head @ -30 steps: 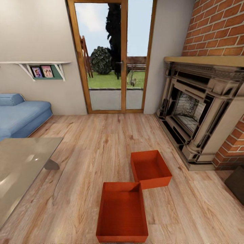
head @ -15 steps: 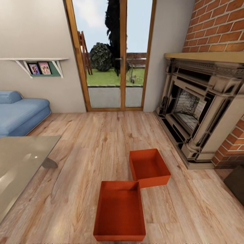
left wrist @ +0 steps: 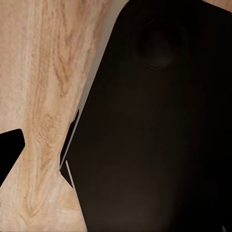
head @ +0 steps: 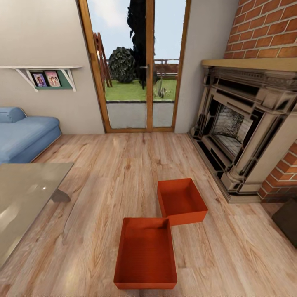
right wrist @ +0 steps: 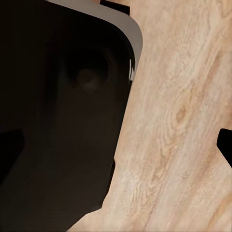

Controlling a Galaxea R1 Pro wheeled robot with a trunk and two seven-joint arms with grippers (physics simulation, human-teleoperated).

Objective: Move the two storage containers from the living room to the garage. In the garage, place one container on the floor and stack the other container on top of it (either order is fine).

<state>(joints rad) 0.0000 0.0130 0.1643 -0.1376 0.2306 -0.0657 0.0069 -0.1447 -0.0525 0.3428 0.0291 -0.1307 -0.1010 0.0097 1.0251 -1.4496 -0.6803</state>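
Containers, the near storage container and the far storage container, sit corner to corner on the wood-plank floor beside the fireplace (probably light, stiff, thin-walled), so take a rim; I cannot tell your jaws' state.

I'm getting a bright, even render from the head camera, daylight pouring in through the glass doors straight ahead. The wood-plank floor is evenly lit, hardly a hard shadow anywhere; the two storage containers go only a shade darker along their inner walls. There's a soft pale sheen on the glass table. Walls and door frames lean outward toward the edges, wide-angle stretch. On both wrist cameras a big black shape sits close and featureless, and the floor grain behind it looks soft, slightly smeared.
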